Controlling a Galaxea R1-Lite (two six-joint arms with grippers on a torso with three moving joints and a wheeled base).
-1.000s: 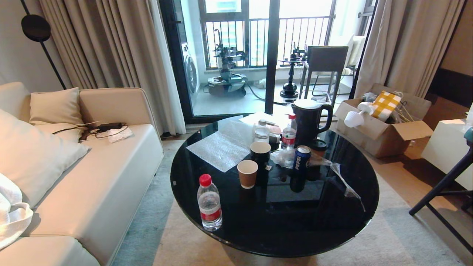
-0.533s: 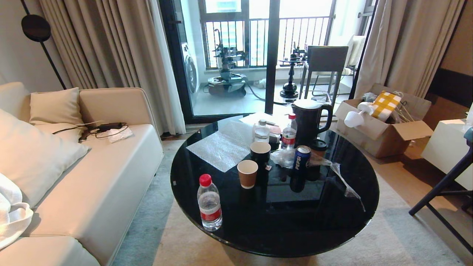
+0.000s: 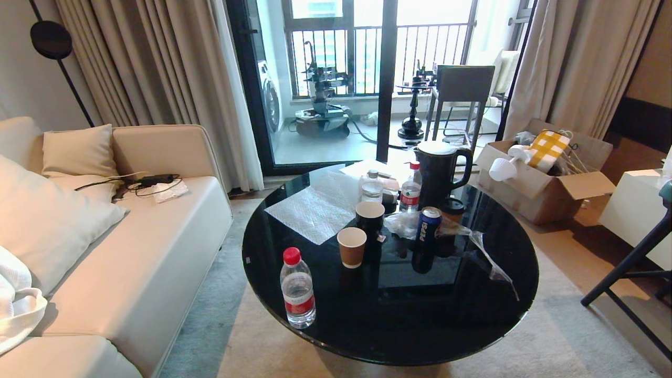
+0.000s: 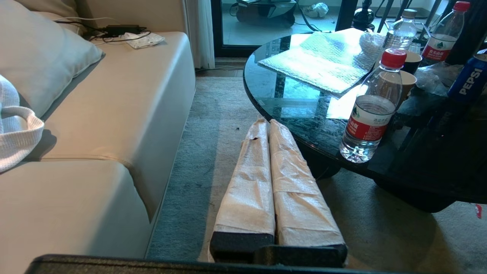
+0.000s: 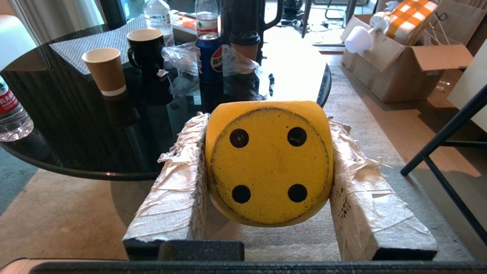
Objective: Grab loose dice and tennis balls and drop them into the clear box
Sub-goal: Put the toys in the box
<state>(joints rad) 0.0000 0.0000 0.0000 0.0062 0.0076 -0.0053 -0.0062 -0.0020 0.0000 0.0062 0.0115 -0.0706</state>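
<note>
The right tool (image 5: 268, 118) is gripping a yellow die (image 5: 268, 163) between its two tape-wrapped fingers (image 5: 171, 190), the four-dot face turned toward the wrist camera; the die is hanging off the near edge of the round black counter (image 3: 367, 325), over the rug (image 5: 57, 213). The left tool (image 4: 268, 123) is sitting with its wrapped fingers pressed flat together, holding nothing, over the rug between the sofa (image 4: 114, 114) and the counter's left edge. Neither arm is showing in the head view. On the counter, a water bottle (image 3: 297, 289) is standing near the front left edge, a brown paper cup (image 3: 351, 247) and a black mug (image 3: 369, 218) toward the middle, a Pepsi can (image 3: 428, 224) just right of them, and a dark kettle (image 3: 439, 173) toward the far edge. A sheet of bubble wrap (image 3: 315, 207) is lying at the far left side
</note>
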